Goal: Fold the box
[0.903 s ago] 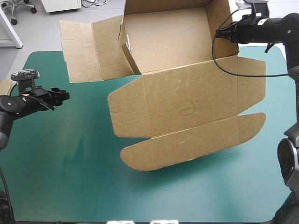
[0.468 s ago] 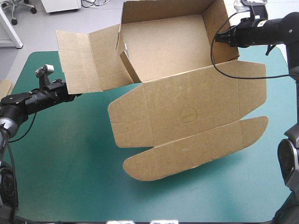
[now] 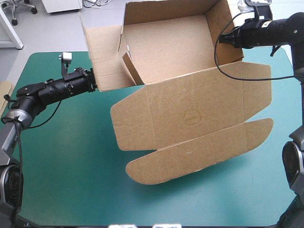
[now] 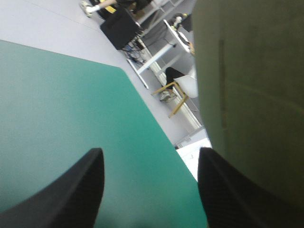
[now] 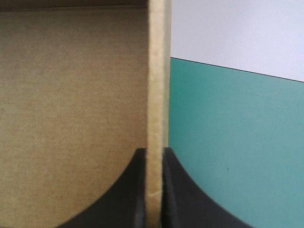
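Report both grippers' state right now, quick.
Left gripper: open, holding nothing; a flap of the box stands beside one finger.
Right gripper: shut on the box's wall.

box (image 3: 166,47) on table (image 3: 71,166) (lid (image 3: 190,114) nearer) | left gripper (image 3: 93,81) beside flap (image 3: 102,57) | right gripper (image 5: 155,154) on wall (image 3: 224,23)

i see the teal-green cover (image 3: 71,156) spread smooth, with an edge of more brown board (image 3: 4,89) showing just past its left edge.
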Controlling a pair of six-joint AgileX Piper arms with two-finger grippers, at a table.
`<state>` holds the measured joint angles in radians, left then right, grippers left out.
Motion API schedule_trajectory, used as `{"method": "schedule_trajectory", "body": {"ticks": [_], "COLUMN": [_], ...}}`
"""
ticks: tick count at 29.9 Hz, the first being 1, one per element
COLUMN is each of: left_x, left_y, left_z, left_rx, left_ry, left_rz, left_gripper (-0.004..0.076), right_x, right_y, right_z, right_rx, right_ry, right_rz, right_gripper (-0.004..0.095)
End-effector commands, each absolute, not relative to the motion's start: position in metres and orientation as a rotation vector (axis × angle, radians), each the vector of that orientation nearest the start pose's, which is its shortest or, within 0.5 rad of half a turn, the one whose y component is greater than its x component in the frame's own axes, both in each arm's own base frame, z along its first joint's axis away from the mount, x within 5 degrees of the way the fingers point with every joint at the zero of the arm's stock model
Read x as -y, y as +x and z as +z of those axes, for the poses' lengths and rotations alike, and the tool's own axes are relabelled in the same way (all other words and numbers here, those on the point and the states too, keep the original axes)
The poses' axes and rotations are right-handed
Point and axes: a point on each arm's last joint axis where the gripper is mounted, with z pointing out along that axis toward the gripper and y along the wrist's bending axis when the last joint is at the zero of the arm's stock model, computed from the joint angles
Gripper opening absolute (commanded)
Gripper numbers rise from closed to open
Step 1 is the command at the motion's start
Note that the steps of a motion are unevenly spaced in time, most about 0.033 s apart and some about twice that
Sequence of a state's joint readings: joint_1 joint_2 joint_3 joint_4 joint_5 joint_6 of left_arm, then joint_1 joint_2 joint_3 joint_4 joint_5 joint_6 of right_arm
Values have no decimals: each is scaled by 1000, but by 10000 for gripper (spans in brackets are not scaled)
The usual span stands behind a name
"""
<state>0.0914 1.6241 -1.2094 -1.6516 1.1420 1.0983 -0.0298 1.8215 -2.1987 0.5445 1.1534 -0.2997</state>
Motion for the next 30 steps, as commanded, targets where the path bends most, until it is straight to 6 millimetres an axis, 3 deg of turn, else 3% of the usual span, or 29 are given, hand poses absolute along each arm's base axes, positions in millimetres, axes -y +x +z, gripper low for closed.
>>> {"method": "schedule_trajectory", "body": {"ticks": [1, 8, 25, 30], "left_x": [68, 76, 77, 80], "left_y": [331, 324, 320, 321], "left_z": [384, 405, 454, 457], "left_rx": [-1654, -1606, -1538, -1571], "left_ry": [320, 374, 406, 414], "left_rz": [-1473, -1590, -1617, -1580], "left_gripper": [419, 419, 419, 419], "right_x": [-32, -29, -28, -31], "right_y": [366, 368, 375, 382], "right_z": [509, 507, 497, 487], "right_rx": [-1977, -1988, -2017, -2058], "right_ry": [-286, -278, -250, -252], "right_rz": [510, 461, 456, 469], "right_gripper": [-15, -15, -14, -15]}}
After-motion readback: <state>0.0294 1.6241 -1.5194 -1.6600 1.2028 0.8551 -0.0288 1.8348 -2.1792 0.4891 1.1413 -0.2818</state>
